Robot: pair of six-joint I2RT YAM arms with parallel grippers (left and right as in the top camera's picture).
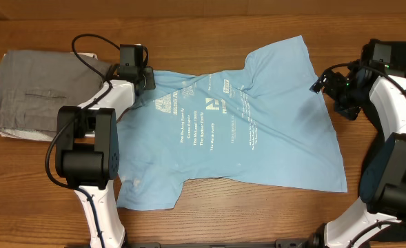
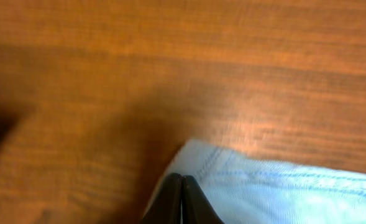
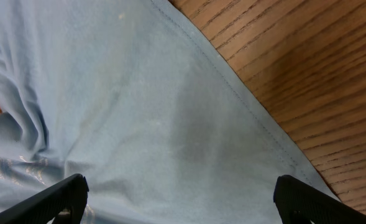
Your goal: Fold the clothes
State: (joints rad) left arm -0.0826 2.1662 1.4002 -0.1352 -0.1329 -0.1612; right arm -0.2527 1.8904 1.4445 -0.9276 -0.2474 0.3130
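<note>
Wooden table (image 1: 209, 224) seen from overhead, with two wrist views. The light blue T-shirt (image 1: 271, 138) lies spread across the middle of the table, lettered side up, creased, and skewed to the table's edges. Its cloth fills most of the right wrist view (image 3: 139, 112), where one hemmed edge runs diagonally over the bare wood. A folded grey garment (image 1: 44, 93) lies at the table's left end, just beside the shirt's upper left edge. The left arm (image 1: 85, 148) reaches from the near edge toward that upper left edge. The right arm (image 1: 396, 138) stands at the table's right side. The right gripper (image 1: 321, 81) hangs at the shirt's right edge; in its own view the right gripper (image 3: 183, 205) has its jaws spread wide above the cloth, grasping nothing. The left gripper (image 1: 145, 80) sits at the shirt's upper left edge. In its wrist view its fingers (image 2: 173, 199) are pressed together at a stitched corner of the shirt (image 2: 282, 186); whether cloth is caught between them cannot be told. Small white lettering (image 1: 196, 127) crosses the shirt's middle.
</note>
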